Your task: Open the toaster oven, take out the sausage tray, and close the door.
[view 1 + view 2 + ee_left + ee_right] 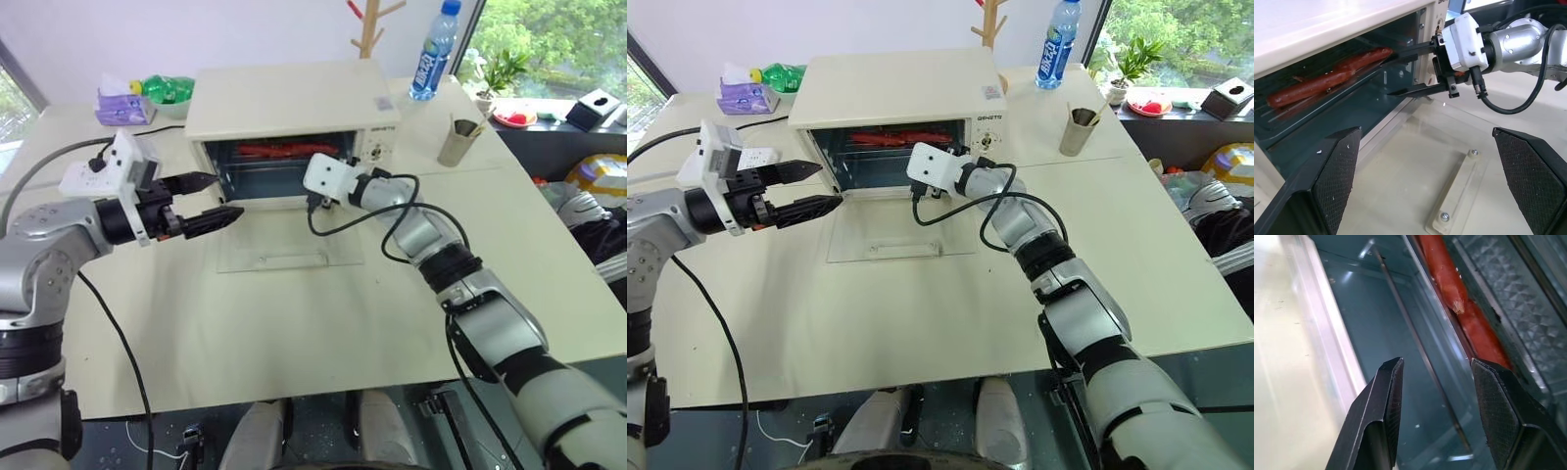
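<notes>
Cream-white boxy toaster oven [294, 108] sits at the back of the pale table [294, 323], control panel with knobs on its right. Its wide glass door [286, 247] with the long cream bar handle is already down, lying flat on the table in front of the cavity, so the first step looks done. Shallow silver ribbed metal sausage tray [1327, 93] sits inside the oven on the upper level, red sausages [1322, 81] lying lengthways on it. Right gripper [1405, 68] is reaching into the mouth of the oven at the right end, fingers partly open, one above and one below the tray's front edge; they bracket the rim, apparently lined up to pinch it, but I cannot tell that they touch it, and nothing is held yet. Left gripper [208, 199] hovers just outside the oven's left front corner, above the lowered door, spread wide and empty, probably waiting to support the tray as it slides out. Risk, as I judge it: a one-sided pull may skew the tray on its rails.
</notes>
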Controlling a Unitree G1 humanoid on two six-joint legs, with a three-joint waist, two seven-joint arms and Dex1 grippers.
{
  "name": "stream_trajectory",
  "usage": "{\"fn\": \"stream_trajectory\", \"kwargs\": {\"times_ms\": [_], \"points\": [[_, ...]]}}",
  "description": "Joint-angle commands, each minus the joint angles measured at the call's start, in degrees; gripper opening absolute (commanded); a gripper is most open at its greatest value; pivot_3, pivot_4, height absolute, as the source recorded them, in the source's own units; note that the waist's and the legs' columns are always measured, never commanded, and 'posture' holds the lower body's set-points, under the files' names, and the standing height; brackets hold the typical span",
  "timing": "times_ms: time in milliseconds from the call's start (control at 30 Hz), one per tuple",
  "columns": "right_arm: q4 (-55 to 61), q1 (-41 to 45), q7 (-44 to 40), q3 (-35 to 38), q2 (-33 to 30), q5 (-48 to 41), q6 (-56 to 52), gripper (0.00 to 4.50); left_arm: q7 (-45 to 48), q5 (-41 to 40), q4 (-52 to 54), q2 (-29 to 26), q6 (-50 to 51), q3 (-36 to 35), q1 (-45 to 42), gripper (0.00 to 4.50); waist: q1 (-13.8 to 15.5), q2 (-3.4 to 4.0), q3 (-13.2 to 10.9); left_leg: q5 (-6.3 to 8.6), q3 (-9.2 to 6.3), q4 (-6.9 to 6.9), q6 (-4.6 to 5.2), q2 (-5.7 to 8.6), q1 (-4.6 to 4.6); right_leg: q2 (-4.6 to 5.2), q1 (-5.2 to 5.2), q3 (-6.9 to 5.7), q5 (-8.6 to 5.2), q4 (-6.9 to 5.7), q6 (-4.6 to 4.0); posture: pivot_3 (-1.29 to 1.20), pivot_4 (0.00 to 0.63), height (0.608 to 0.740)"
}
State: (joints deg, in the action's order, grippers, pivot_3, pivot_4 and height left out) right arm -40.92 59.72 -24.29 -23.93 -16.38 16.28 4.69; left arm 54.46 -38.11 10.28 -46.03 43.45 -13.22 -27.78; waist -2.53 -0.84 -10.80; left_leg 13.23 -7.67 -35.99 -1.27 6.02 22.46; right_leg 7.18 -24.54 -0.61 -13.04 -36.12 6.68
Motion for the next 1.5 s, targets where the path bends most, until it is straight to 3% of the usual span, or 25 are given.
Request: {"fn": "stream_trajectory", "kwargs": {"times_ms": [33,300,967,1067,1133,1167,1500], "points": [[0.24,2.67,0.33,1.92,0.62,0.48,1.99,2.23,-0.29,-0.09,0.42,-0.31,-1.08,-0.39,-1.15,4.5,0.0,0.0,0.0,-0.02,0.0,0.02,-0.04,0.0,0.0,-0.01,-0.02,0.01,0.0,0.0,0.0,0.0,0.15,0.74],[4.71,1.23,-2.03,2.16,0.99,0.99,1.0,2.23,-0.21,-0.08,-0.14,-0.55,-1.62,-0.43,-1.3,4.5,-0.07,0.01,0.0,-0.06,0.03,0.11,-0.12,-0.06,0.0,-0.07,-0.09,0.05,0.0,0.0,0.0,0.0,0.15,0.74],[-24.55,14.12,7.71,0.27,8.48,9.06,8.65,2.23,-1.61,-0.63,0.5,0.26,-1.43,-0.14,-2.11,4.5,-0.18,0.01,0.0,-0.14,0.08,0.13,-0.31,-0.16,-0.01,-0.18,-0.14,0.13,0.05,-0.02,-0.08,0.0,0.15,0.74],[-27.49,15.76,9.71,0.07,9.01,10.17,9.6,1.41,-1.75,-0.77,0.41,0.26,-1.35,-0.23,-2.09,4.5,-0.19,0.01,0.0,-0.15,0.08,0.13,-0.34,-0.17,-0.01,-0.19,-0.15,0.14,0.05,-0.02,-0.09,0.0,0.15,0.74],[-28.57,16.31,10.43,0.15,9.15,10.52,10.06,0.34,-1.77,-0.75,0.21,0.21,-1.41,-0.29,-2.03,4.5,-0.2,-0.01,0.01,-0.15,0.08,0.13,-0.35,-0.18,-0.01,-0.21,-0.15,0.14,0.05,-0.02,-0.09,0.0,0.15,0.74],[-28.86,16.44,10.69,0.19,9.17,10.7,10.27,0.07,-1.87,-0.77,0.01,0.19,-1.42,-0.48,-2.0,4.5,-0.22,-0.1,0.06,-0.15,0.08,0.13,-0.35,-0.2,-0.01,-0.24,-0.15,0.14,0.05,-0.02,-0.09,0.0,0.15,0.74],[-28.24,14.89,11.16,0.25,8.77,11.43,11.42,0.07,-3.45,-0.24,-4.95,1.05,-2.21,-1.41,-3.43,4.5,-0.22,-0.13,0.08,-0.11,0.08,0.12,-0.51,-0.45,-0.02,-0.48,-0.15,0.14,0.11,0.0,-0.2,0.0,0.15,0.74]]}}
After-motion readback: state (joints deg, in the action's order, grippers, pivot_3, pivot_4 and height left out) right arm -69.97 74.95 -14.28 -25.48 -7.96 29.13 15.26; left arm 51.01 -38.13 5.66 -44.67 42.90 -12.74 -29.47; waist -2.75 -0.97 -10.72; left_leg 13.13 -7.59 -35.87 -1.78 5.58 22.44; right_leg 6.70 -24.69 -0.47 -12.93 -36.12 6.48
